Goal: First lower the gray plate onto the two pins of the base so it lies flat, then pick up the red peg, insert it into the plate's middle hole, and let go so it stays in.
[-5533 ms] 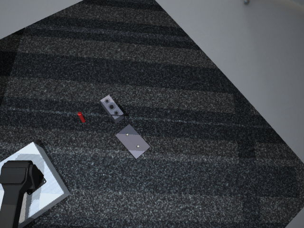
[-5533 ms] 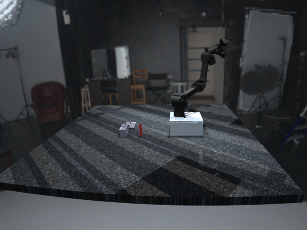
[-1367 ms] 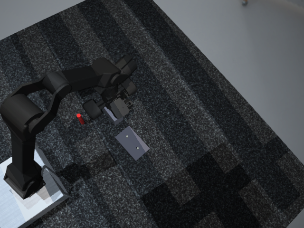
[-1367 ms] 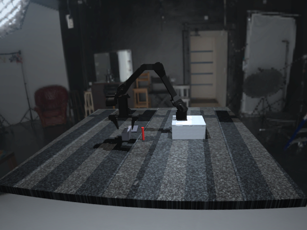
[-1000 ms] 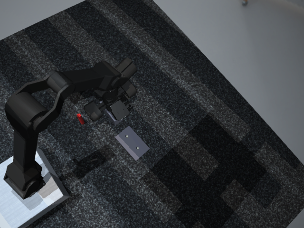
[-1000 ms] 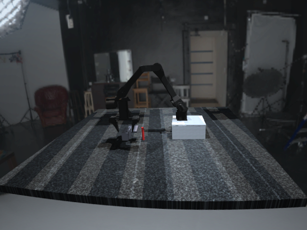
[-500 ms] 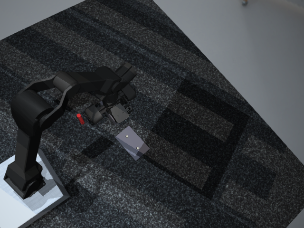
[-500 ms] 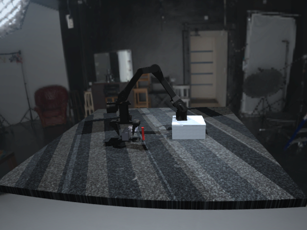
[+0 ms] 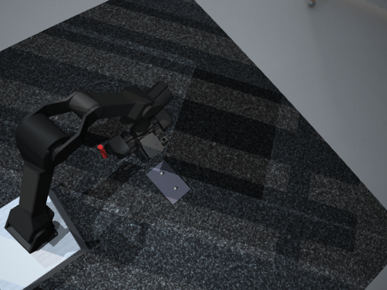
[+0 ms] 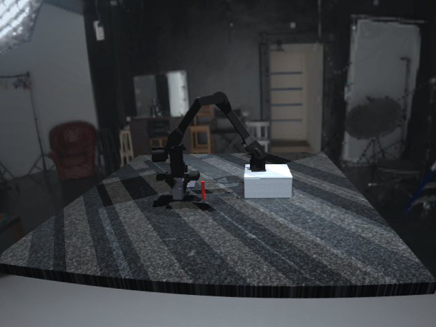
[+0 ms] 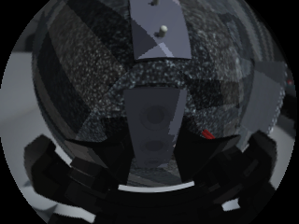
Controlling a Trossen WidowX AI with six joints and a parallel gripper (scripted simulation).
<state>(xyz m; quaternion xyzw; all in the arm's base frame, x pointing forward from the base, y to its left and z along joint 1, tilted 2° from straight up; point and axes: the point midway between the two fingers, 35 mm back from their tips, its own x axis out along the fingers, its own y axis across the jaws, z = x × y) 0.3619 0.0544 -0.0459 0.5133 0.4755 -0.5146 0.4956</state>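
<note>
Two fingers of the end effector (image 9: pixel 142 142) (image 10: pixel 178 180) (image 11: pixel 154 156) pinch the gray plate (image 10: pixel 178 191) (image 11: pixel 154 105) by its long sides, seemingly to keep its holes free. Its base (image 9: pixel 168 182) (image 10: pixel 191 184) (image 11: pixel 144 30) waits nearby; the red peg (image 9: pixel 102 151) (image 10: pixel 202 190) (image 11: pixel 208 134) stands apart.

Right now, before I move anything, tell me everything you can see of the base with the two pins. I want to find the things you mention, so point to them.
The base (image 9: pixel 167 183) (image 10: pixel 191 184) (image 11: pixel 178 41) is a thin, gray-violet rectangle, smooth-looking. Two short, pale, round-topped pins (image 9: pixel 161 173) (image 11: pixel 163 31) stand up from it. It lies flat on the dark striped surface; nothing sits on the pins.
</note>
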